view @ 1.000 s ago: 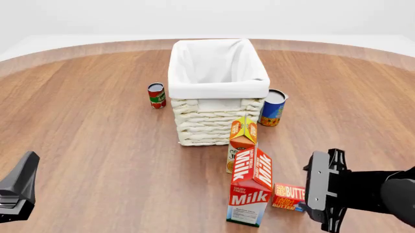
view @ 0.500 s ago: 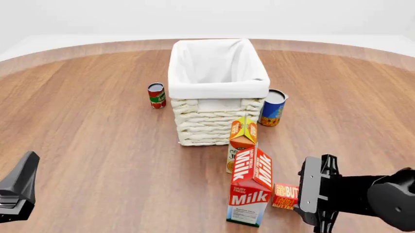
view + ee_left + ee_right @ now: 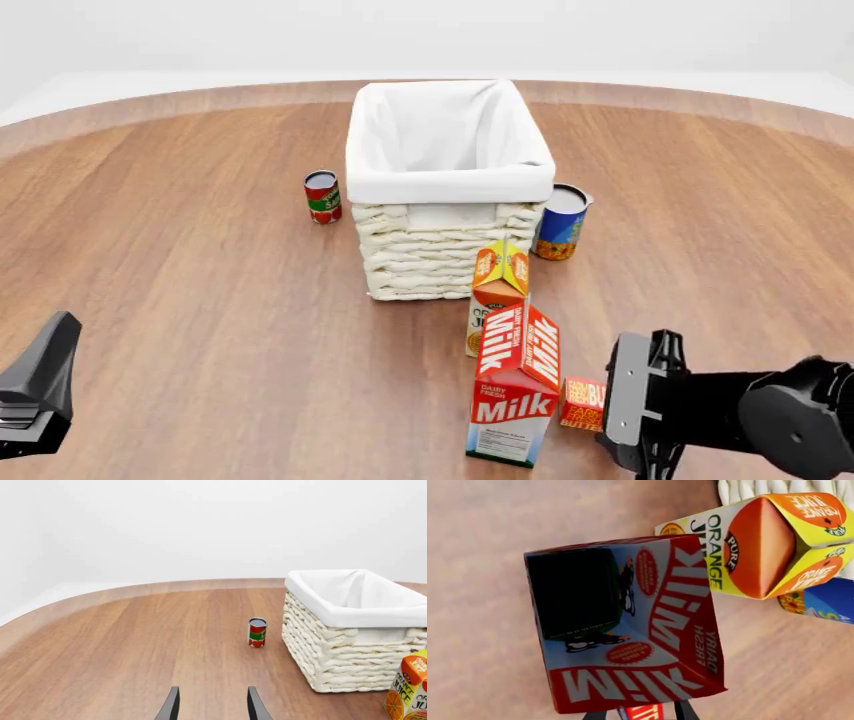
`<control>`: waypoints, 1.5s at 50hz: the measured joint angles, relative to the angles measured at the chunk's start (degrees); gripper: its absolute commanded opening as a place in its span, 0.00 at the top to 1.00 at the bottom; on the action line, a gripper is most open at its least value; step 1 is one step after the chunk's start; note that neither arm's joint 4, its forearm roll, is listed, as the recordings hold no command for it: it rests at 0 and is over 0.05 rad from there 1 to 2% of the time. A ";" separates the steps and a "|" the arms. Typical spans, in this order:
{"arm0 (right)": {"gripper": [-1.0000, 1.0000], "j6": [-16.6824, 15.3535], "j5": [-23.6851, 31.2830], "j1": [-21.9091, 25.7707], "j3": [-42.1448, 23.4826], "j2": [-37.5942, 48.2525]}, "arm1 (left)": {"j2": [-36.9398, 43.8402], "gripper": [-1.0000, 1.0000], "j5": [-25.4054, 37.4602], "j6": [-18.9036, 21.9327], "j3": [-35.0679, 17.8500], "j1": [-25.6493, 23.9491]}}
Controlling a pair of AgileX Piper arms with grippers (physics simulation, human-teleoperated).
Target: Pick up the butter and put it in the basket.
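In the left wrist view our left gripper holds its jaws parted on nothing above the worktop; ahead stand a small red can and the basket.

In the front view the butter lies on the worktop just right of the milk carton, partly covered by our right gripper.

In the right wrist view a red sliver of the butter shows between the fingertips; whether those jaws grip it we cannot tell. The orange juice carton stands beyond the milk carton.

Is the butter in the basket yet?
No. The butter lies on the table beside the milk carton; the basket looks empty.
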 measured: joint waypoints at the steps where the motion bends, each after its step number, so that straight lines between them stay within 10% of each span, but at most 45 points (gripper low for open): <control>1: 0.00 0.05 0.00 0.00 0.03 0.00 | 0.00 0.00 0.00 0.00 0.00 0.00; 14: 0.00 0.42 0.06 -0.22 0.14 0.09 | 0.00 0.00 0.00 0.00 0.00 0.00; 15: 1.00 0.39 0.07 -0.28 0.12 0.11 | 0.00 0.00 0.00 0.00 0.00 0.00; 37: 1.00 -1.09 -0.55 -0.77 0.92 -1.28 | 0.00 0.00 0.00 0.00 0.00 0.00; 75: 1.00 -3.83 27.99 -5.65 -10.48 -28.82 | 0.00 0.00 0.00 0.00 0.00 0.00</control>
